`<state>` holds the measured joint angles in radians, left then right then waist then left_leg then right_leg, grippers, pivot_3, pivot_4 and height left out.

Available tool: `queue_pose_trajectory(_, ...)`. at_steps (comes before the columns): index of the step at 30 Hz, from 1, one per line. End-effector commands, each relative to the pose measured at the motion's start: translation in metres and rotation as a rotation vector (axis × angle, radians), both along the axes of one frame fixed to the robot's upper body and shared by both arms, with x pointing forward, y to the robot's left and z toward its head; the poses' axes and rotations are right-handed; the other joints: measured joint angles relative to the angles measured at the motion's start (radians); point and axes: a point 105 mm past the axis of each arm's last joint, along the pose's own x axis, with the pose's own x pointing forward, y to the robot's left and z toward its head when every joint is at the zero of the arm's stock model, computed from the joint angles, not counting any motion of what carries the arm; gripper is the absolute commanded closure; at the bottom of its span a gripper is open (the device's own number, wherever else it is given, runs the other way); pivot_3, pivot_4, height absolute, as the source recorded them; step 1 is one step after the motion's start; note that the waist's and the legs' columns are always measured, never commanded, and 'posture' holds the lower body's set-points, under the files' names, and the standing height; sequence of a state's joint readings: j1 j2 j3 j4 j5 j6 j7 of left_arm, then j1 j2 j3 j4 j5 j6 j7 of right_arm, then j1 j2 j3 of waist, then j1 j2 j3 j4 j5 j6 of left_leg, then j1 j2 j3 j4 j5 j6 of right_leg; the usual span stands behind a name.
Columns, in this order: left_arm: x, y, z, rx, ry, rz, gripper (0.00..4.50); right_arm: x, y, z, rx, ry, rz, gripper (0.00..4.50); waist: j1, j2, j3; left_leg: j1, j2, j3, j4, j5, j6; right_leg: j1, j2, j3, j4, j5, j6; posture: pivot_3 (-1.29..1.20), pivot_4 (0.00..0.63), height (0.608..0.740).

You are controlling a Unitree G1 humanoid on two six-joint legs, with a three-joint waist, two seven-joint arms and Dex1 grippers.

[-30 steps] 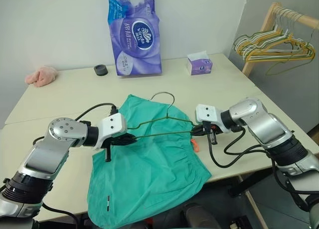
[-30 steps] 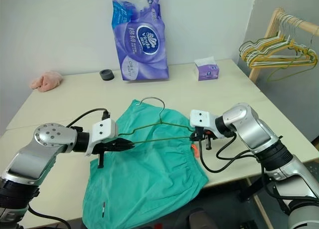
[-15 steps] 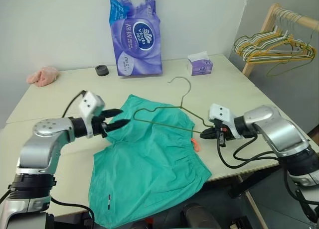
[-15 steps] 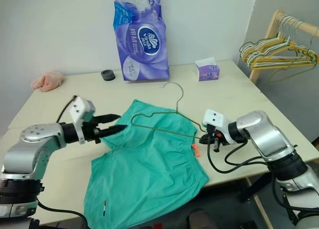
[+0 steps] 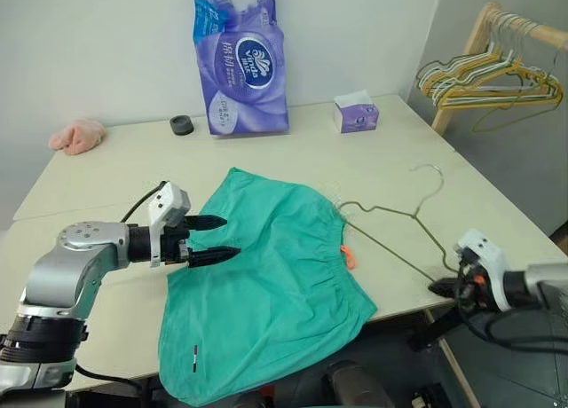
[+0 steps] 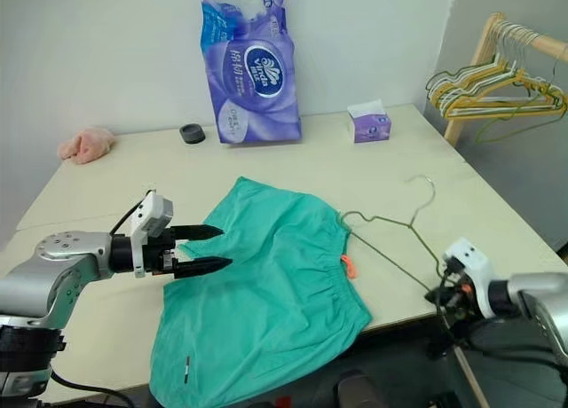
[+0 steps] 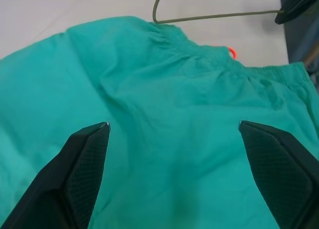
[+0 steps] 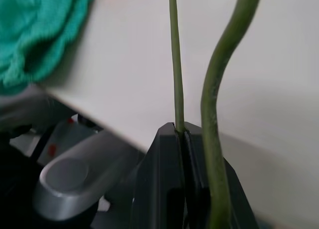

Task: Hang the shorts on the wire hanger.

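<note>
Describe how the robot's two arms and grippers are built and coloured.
Both arms are silver-grey metal with black joint sections and loose black cables. Each wrist carries a small white box. The left gripper has two black pointed fingers with a cross-hatched texture; the right gripper is black too.

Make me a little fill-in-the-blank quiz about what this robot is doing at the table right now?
1. The right gripper is shut on the wire ____.
2. The left gripper hovers with its fingers ____ over the shorts.
3. The small tag at the shorts' waistband is ____ in colour.
4. The tall purple pack stands at the table's ____ edge, by the wall.

Missing words: hanger; open; orange; far
</note>
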<state>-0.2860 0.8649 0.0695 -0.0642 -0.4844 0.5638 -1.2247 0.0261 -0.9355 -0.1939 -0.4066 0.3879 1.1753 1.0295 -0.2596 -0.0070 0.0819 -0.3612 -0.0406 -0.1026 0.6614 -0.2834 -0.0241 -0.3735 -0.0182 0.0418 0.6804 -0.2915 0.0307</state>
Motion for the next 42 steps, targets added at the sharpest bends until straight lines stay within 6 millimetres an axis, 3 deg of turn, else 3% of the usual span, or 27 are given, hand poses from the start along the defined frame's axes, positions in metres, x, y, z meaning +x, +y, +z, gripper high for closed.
queue_pose_trajectory(1,0.002,-0.002,0.009,0.048,-0.071,-0.051,0.24,-0.009,-0.003,0.01,-0.001,-0.013,-0.013,4.5,-0.011,0.0,0.001,0.0,0.0,0.001,0.0,0.0,0.0,0.0,0.0,0.0,0.0,0.0,0.0,-0.42,0.075,0.74)
queue_pose_trajectory(6,0.009,-0.006,0.007,0.089,-0.13,-0.068,0.24,-0.025,0.006,0.005,0.037,0.035,-0.007,4.5,-0.033,0.0,0.002,0.0,0.0,0.001,-0.001,0.0,0.0,0.0,0.0,0.001,-0.001,-0.001,0.001,-0.42,0.074,0.74)
queue_pose_trajectory(10,0.011,-0.006,0.006,0.096,-0.143,-0.066,0.24,-0.02,0.021,0.008,0.099,0.03,0.022,4.5,-0.051,-0.001,0.002,-0.001,0.0,0.001,-0.001,-0.001,0.001,0.0,0.0,0.001,-0.001,-0.001,0.001,-0.42,0.071,0.74)
queue_pose_trajectory(18,0.01,-0.001,0.004,0.114,-0.151,-0.045,0.24,-0.011,0.03,0.005,0.107,0.034,0.058,4.5,-0.048,-0.002,0.003,-0.001,0.0,0.001,-0.001,-0.002,0.002,-0.001,0.0,0.001,-0.001,-0.001,0.002,-0.4,0.061,0.74)
queue_pose_trajectory(23,0.006,0.003,0.002,0.127,-0.154,-0.03,0.24,-0.008,0.024,0.004,0.112,0.042,0.048,4.5,-0.045,-0.002,0.003,-0.001,0.0,0.001,0.0,-0.002,0.002,-0.001,0.0,0.001,-0.001,-0.001,0.002,-0.38,0.058,0.74)
queue_pose_trajectory(30,0.001,-0.01,0.003,0.095,-0.176,-0.062,0.24,-0.024,0.015,0.004,0.171,0.113,0.014,4.5,-0.041,-0.004,0.004,-0.001,0.0,0.0,0.0,-0.002,0.002,-0.001,0.0,0.001,-0.001,-0.001,0.003,-0.38,0.054,0.74)
queue_pose_trajectory(37,0.004,-0.011,0.001,0.099,-0.184,-0.051,0.24,-0.021,0.022,-0.002,0.196,0.118,-0.002,4.5,-0.043,-0.004,0.004,-0.001,0.0,0.001,-0.001,-0.002,0.002,-0.001,0.0,0.001,-0.002,-0.001,0.003,-0.37,0.054,0.74)
queue_pose_trajectory(42,0.002,-0.008,-0.001,0.113,-0.182,-0.05,0.24,-0.021,0.01,-0.004,0.207,0.144,-0.053,4.5,-0.041,-0.004,0.004,-0.001,0.0,0.001,0.0,-0.002,0.002,0.0,0.0,0.001,-0.002,-0.001,0.003,-0.37,0.053,0.74)
